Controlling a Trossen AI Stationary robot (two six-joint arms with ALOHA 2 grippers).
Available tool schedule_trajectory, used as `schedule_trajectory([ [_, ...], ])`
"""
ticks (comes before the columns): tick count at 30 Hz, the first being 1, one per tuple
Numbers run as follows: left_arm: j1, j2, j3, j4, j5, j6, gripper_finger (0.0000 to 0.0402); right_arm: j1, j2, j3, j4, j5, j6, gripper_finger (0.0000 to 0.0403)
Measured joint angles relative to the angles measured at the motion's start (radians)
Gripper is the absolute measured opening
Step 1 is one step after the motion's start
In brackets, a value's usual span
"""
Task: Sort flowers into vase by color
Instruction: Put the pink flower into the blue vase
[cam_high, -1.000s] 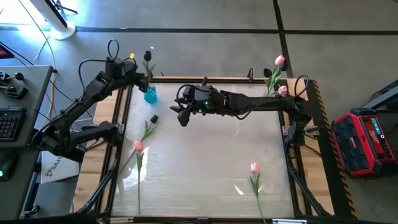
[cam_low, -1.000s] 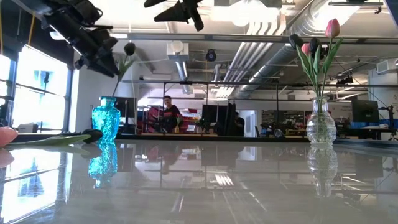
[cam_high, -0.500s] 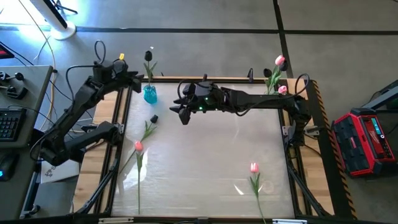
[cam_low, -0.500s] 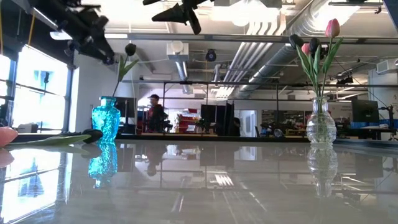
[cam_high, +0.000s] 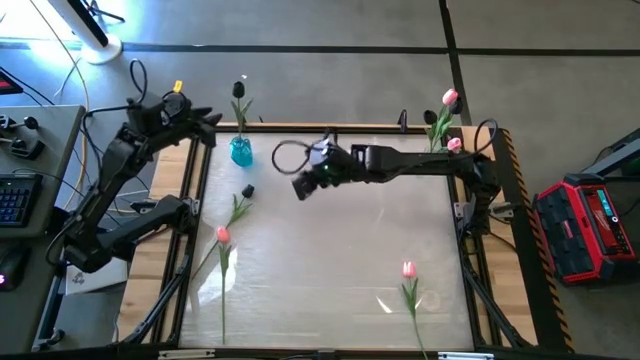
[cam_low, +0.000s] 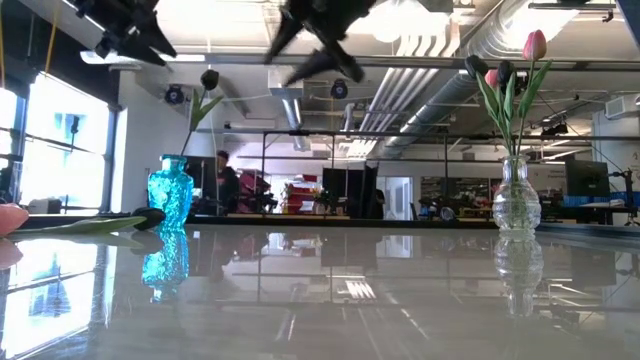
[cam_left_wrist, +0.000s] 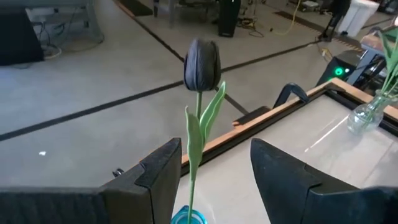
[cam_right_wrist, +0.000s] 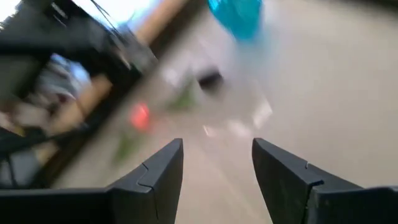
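Up over the far middle of the table, the right gripper (cam_high: 303, 187) hangs in the air with its two dark fingers (cam_right_wrist: 155, 180) spread apart and nothing between them; in the low view it shows as a dark shape near the ceiling line (cam_low: 318, 45). Below and to its left on the table lies a near-black tulip (cam_high: 241, 200), its bud towards the gripper and well short of it, and nearer the front left edge lies a pink tulip (cam_high: 222, 250) with its long stem running towards the front. The blue vase (cam_high: 241, 151) stands at the far left edge of the table, near the left gripper but apart from it, and holds one upright near-black tulip (cam_left_wrist: 201, 62). The left gripper (cam_high: 205, 122) sits just outside the table's far left corner, beside that vase, with its fingers (cam_left_wrist: 155, 171) parted and empty; from its wrist view the dark bud stands in front of the gap between them, not touched. At the far right corner a clear vase (cam_low: 516, 200) holds two pink tulips (cam_high: 447, 100) upright. Another pink tulip (cam_high: 409, 285) lies flat near the front right of the table (cam_high: 330, 260), well apart from both grippers. Beyond the table, a person (cam_low: 225, 180) shows in the room behind.
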Motion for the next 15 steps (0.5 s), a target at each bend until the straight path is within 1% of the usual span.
schedule_trajectory([
  [4, 0.000, -0.019, 0.002, -0.002, 0.018, 0.001, 0.0181, 0.030, 0.000, 0.000, -0.257, -0.028, 0.077, 0.0181],
  [8, -0.001, -0.023, 0.002, -0.003, 0.169, 0.000, 0.0181, 0.067, 0.000, 0.000, -0.492, -0.099, 0.163, 0.0181],
  [11, -0.012, -0.021, 0.002, -0.004, 0.255, -0.016, 0.0181, 0.107, 0.000, 0.000, -0.604, -0.112, 0.225, 0.0181],
  [15, -0.050, -0.021, 0.002, -0.004, 0.286, 0.005, 0.0181, 0.174, 0.000, 0.000, -0.717, -0.112, 0.270, 0.0181],
])
